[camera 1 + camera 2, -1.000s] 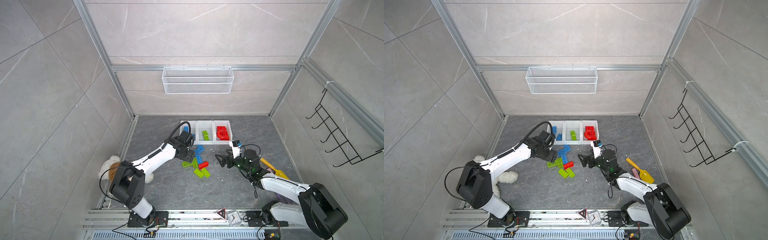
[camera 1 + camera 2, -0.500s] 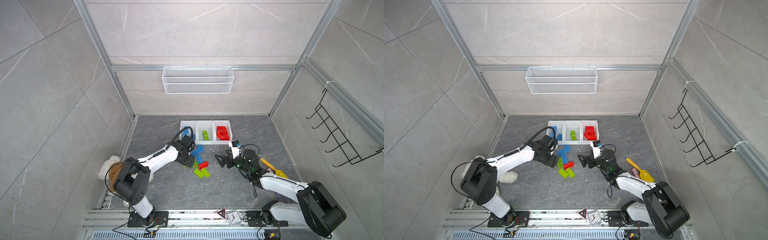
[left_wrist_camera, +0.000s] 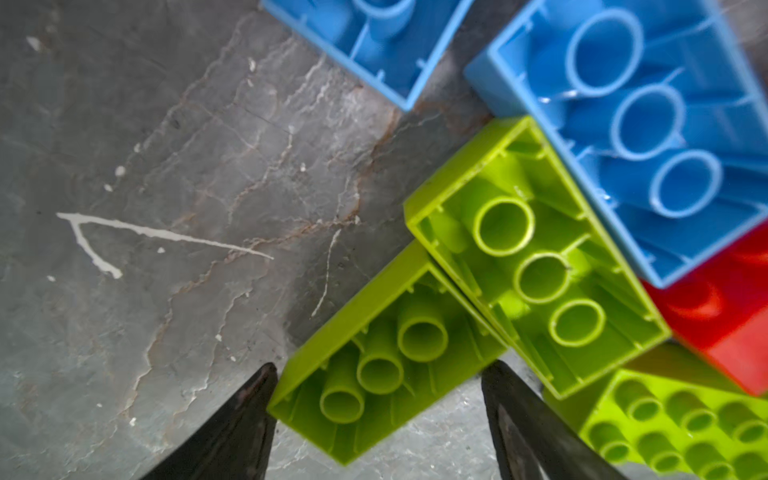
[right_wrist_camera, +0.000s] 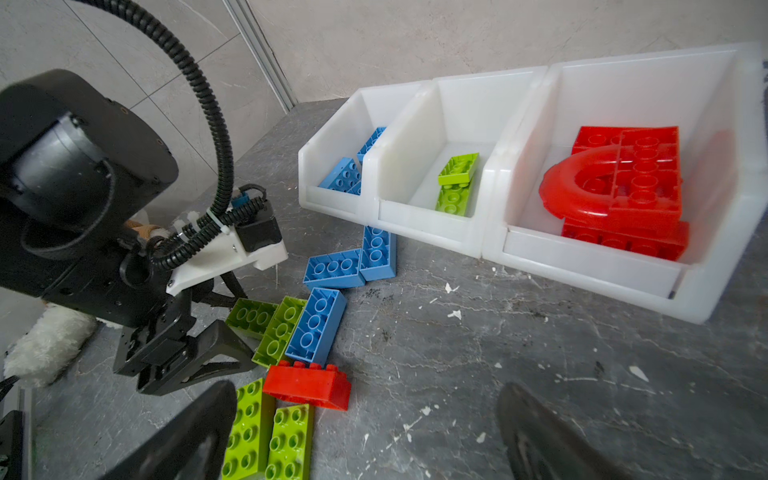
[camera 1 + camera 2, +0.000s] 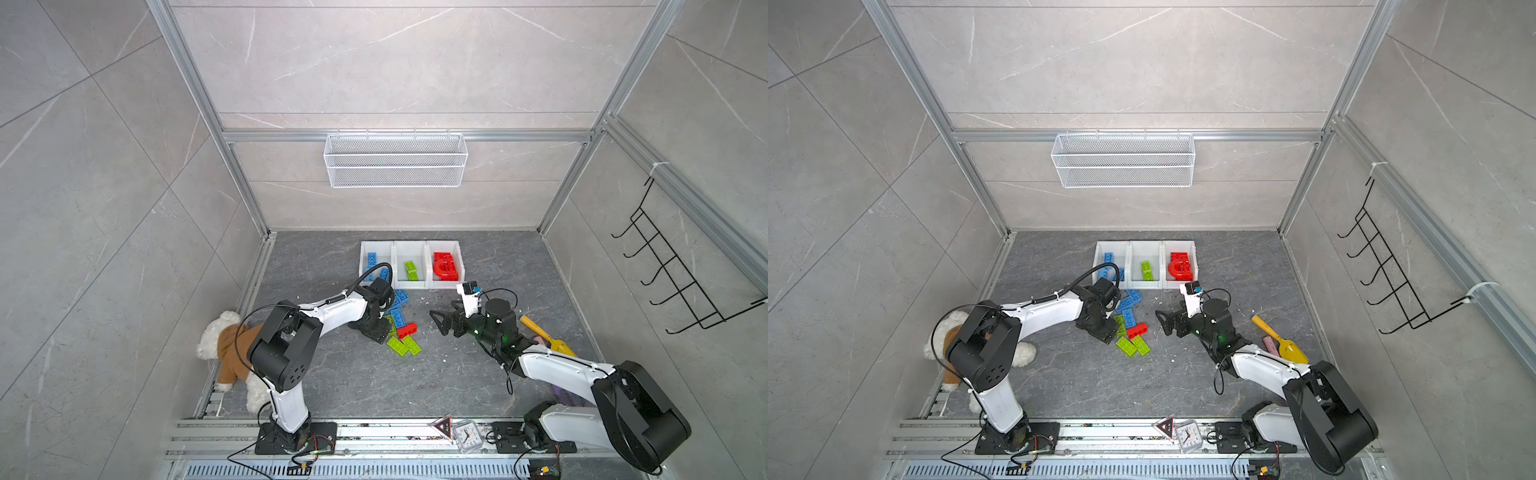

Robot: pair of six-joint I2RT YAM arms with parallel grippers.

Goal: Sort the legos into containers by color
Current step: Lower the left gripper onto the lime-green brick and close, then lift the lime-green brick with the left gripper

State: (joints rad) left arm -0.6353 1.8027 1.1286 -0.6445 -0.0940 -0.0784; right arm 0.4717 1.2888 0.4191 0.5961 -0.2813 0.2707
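**Top views.** Three white bins stand in a touching row at the back of the grey floor: blue bin (image 5: 376, 246), green bin (image 5: 409, 249), red bin (image 5: 444, 246). Just in front of them lies a loose pile of bricks (image 5: 398, 320) in blue, lime and red. The left gripper (image 5: 376, 334) points down at the pile's left edge. The right gripper (image 5: 438, 323) hangs to the right of the pile, apart from it, with its jaws spread wide and nothing between them. A teddy bear (image 5: 226, 345) lies by the left wall, and a yellow scoop (image 5: 548, 337) lies beyond the right arm.

**Left wrist.** The two fingers stand parted on either side of a lime brick (image 3: 386, 365). It lies on the floor with its hollow side up. One fingertip shows a clear gap to the brick. The other fingertip sits at the brick's corner, and the view is too blurred there to tell whether it touches. So the hand is released around the brick, not clamped on it. A second lime brick (image 3: 536, 266), also hollow side up, lies against the first. A blue brick (image 3: 640, 124) lies along its far side, with a red brick (image 3: 723, 320) at that one's end.

**Right wrist.** The black fingers sit wide apart at the frame's edge, with floor, lime bricks and a red brick in view between them. The blue bin holds blue bricks (image 4: 343, 176). The green bin holds two stacked lime bricks (image 4: 457, 178). The red bin holds a red arch (image 4: 582, 178) on red bricks. Two studs-up lime bricks (image 4: 270, 436) lie side by side at the near end of the pile.
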